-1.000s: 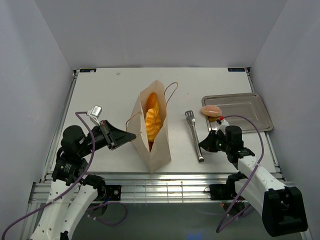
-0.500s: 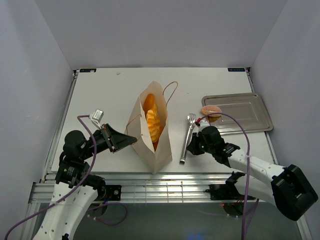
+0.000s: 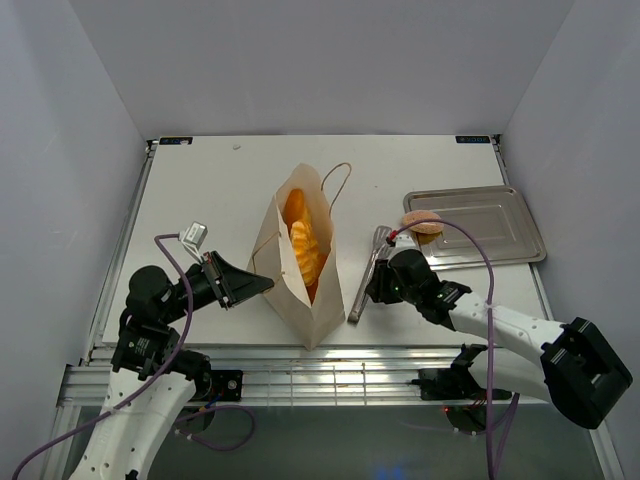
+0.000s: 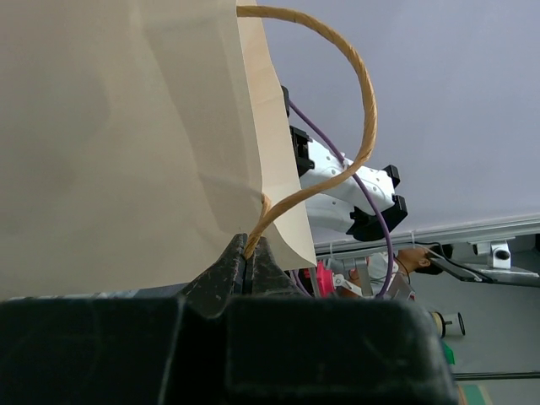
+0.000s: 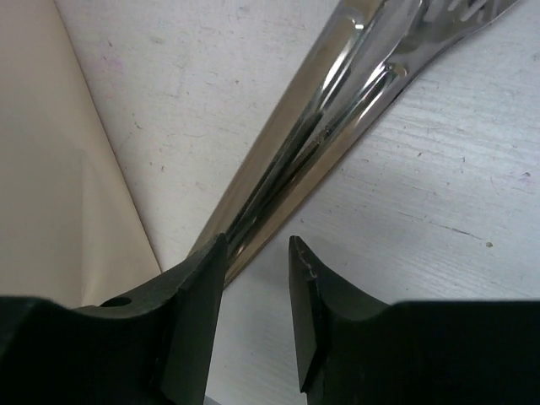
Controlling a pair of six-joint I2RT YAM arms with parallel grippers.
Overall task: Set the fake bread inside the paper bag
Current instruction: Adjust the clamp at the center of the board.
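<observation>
Left gripper (image 4: 246, 253): pinched shut on the paper bag (image 3: 288, 300) cord handle (image 4: 364, 110);
Done: several fake bread (image 3: 303, 248) pieces inside, to its right;
Right gripper (image 5: 257, 253): part-open, holding nothing; tongs (image 5: 337, 110) at its left finger;
Left: pinkish bun (image 3: 424, 221) at the tray (image 3: 500, 215) edge beyond

The top view looks down over the whole table (image 3: 200, 180). Wrist views press close — left against the paper bag (image 4: 110, 126), right above the tongs (image 5: 325, 139), both shared with overhead.
</observation>
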